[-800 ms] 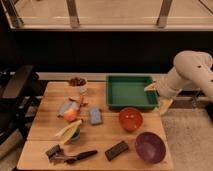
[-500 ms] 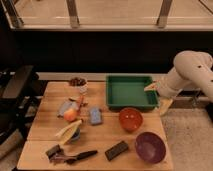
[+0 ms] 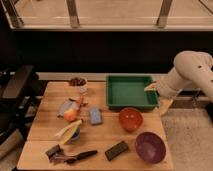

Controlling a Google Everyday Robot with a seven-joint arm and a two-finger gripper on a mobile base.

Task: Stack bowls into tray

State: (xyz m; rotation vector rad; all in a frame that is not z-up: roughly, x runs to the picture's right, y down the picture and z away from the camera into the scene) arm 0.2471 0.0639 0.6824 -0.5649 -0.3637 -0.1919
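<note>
The green tray (image 3: 131,93) sits at the back right of the wooden table (image 3: 95,145), with nothing in it. The red-orange bowl (image 3: 130,119) stands just in front of the tray. The purple bowl (image 3: 149,147) stands at the front right corner of the table. Both bowls are upright and apart. My gripper (image 3: 157,95) hangs off the white arm (image 3: 192,71) at the tray's right edge, beside the rim, with its yellowish fingertips (image 3: 150,87) near the tray wall. It holds nothing that I can see.
A small white cup-like bowl (image 3: 77,84) with dark contents stands at the back left. An orange (image 3: 69,115), a blue sponge (image 3: 95,115), a banana (image 3: 67,131), a dark rectangular block (image 3: 117,150) and black utensils (image 3: 75,157) lie on the left and front. A black chair (image 3: 15,95) stands left.
</note>
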